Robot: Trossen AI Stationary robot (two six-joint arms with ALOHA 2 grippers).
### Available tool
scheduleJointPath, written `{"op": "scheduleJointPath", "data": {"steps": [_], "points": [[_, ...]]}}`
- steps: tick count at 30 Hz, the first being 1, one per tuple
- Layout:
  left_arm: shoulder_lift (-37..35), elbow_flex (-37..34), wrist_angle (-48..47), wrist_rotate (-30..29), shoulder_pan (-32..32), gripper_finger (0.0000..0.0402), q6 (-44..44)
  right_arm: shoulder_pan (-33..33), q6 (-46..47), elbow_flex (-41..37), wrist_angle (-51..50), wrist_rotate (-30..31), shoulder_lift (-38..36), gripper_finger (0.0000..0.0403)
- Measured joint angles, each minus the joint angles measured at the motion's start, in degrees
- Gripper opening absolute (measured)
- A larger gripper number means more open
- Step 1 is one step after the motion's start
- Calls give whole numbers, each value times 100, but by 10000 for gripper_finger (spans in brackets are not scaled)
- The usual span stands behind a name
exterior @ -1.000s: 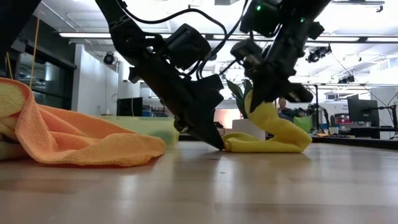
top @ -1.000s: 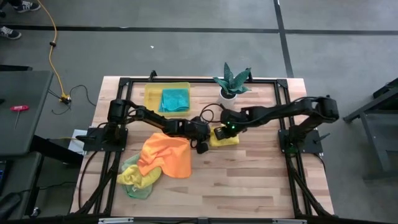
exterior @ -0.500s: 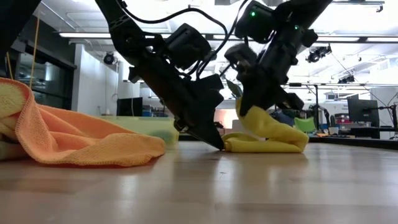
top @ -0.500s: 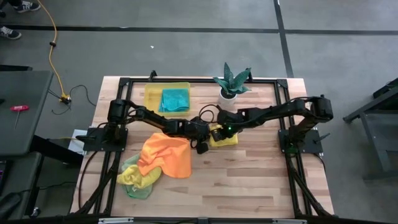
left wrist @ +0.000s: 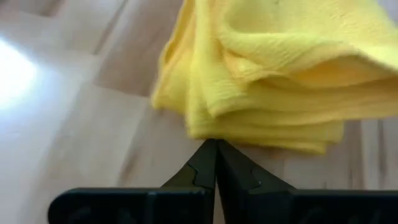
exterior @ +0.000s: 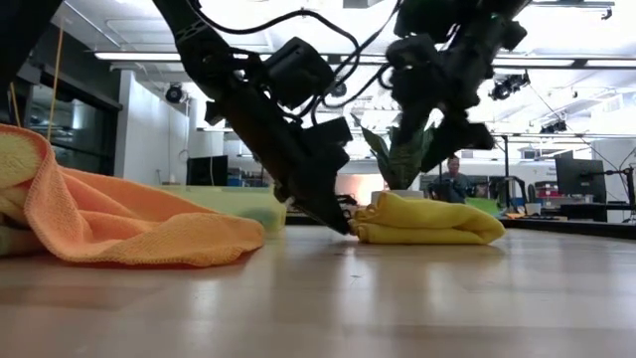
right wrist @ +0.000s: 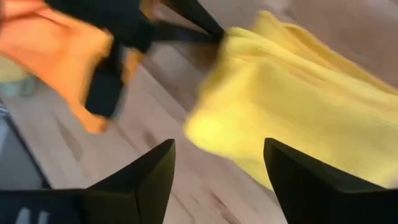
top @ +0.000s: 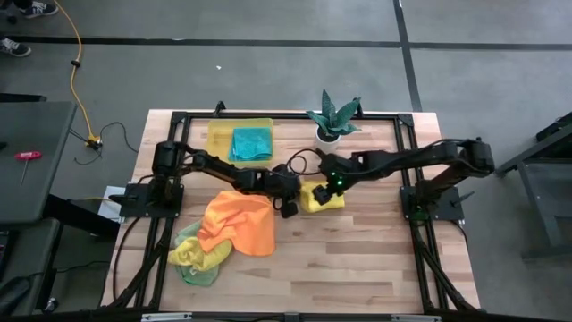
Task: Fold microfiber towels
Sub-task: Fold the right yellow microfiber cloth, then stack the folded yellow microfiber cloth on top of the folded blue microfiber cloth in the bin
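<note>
A yellow towel lies folded in several layers on the table's middle; it also shows in the low view. My left gripper is shut, its tips down at the table against the towel's left edge. My right gripper is open and empty, a little above the towel, and touches nothing. An orange towel lies crumpled on a pile of yellow and light green towels at the near left. A teal towel lies folded in the yellow bin. My left gripper meets the folded yellow towel's edge with its shut fingertips, slanting down from the table's left. The tips are at the table top. Whether a layer is caught between them, I cannot tell. The towel lies flat on the table.
A potted plant stands at the far edge just behind the yellow towel. The yellow bin sits at the far left. There is bare wood at the table's near right. A person shows far off in the room.
My right gripper has let go of the yellow towel's raised part and gone up a little. The raised part has dropped onto the rest, so the towel now lies low and folded. My left gripper has kept its tips at the towel's edge.
</note>
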Motion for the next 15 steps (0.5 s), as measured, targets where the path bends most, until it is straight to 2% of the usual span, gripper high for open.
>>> {"op": "scheduleJointPath", "data": {"steps": [9, 13, 15], "points": [[-672, 0, -1344, 98, 406, 0, 415, -93, -709, -6, -2098, 387, -691, 238], [-946, -20, -1936, 109, 520, 0, 321, -90, -724, -507, -2190, 409, -972, 238], [-1187, -182, -1853, 184, 534, 0, 256, -90, -507, -930, -2018, 317, -1206, 238]]}}
